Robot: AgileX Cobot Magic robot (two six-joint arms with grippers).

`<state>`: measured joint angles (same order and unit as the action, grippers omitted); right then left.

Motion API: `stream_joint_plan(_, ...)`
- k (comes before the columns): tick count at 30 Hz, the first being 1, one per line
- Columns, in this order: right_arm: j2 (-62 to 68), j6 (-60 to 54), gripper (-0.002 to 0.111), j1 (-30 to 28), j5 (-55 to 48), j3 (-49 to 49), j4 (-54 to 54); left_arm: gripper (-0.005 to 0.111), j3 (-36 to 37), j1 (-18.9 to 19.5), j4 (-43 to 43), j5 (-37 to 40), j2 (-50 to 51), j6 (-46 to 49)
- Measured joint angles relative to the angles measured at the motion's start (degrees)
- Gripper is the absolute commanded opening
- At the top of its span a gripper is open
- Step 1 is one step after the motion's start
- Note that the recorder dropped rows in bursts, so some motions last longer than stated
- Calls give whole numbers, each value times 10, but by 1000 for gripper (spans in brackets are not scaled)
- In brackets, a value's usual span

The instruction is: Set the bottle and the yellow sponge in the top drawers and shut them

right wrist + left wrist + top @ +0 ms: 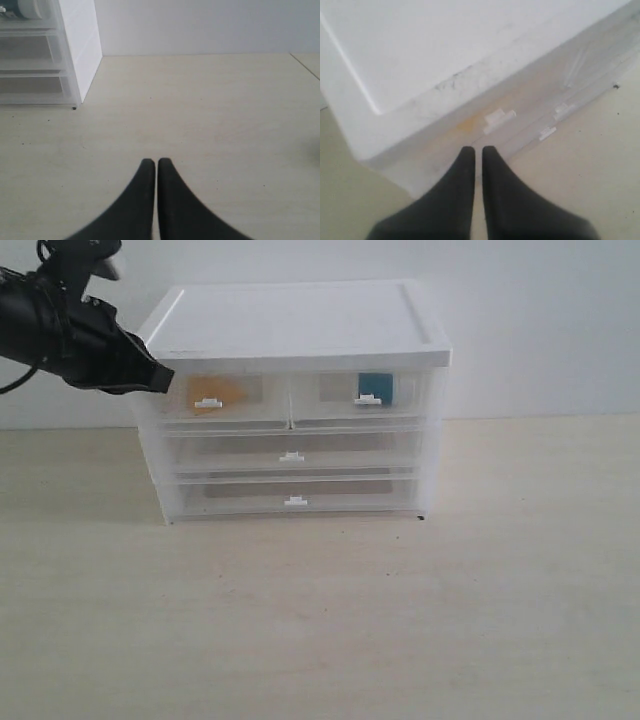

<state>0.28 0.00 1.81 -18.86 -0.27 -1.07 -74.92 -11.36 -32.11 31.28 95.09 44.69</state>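
The white-topped cabinet (295, 325) stands at the back of the table. Both top drawers are pushed in. The yellow sponge (215, 390) shows through the front of the left top drawer (222, 402). The bottle (376, 387) shows its teal label through the right top drawer (365, 398), and its white cap (27, 8) appears in the right wrist view. My left gripper (160, 377) is shut and empty at the cabinet's upper left front corner, its fingertips (466, 152) up and to the left of the left drawer's tab handle (499, 119). My right gripper (152, 162) is shut over bare table, away from the cabinet.
Two full-width translucent drawers (292, 452) sit closed below the top pair. The pale wooden table (400, 620) spreads in front of the cabinet. A white wall stands behind. The right arm is outside the exterior view.
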Motion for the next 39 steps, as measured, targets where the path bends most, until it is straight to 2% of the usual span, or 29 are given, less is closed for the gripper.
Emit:
stream_joint_plan(6,0,0,0,0,0,0,1,4,22,0,169,11,-79,-190)
stream_joint_plan(12,0,0,0,0,0,0,1,4,74,0,294,13,-157,-320)
stream_joint_plan(19,0,0,0,0,0,0,1,4,145,0,321,-4,-246,-380)
stream_joint_plan(27,0,0,0,0,0,0,1,4,255,0,332,-49,-387,-395)
stream_joint_plan(39,0,0,0,0,0,0,0,4,390,0,332,-68,-609,-416)
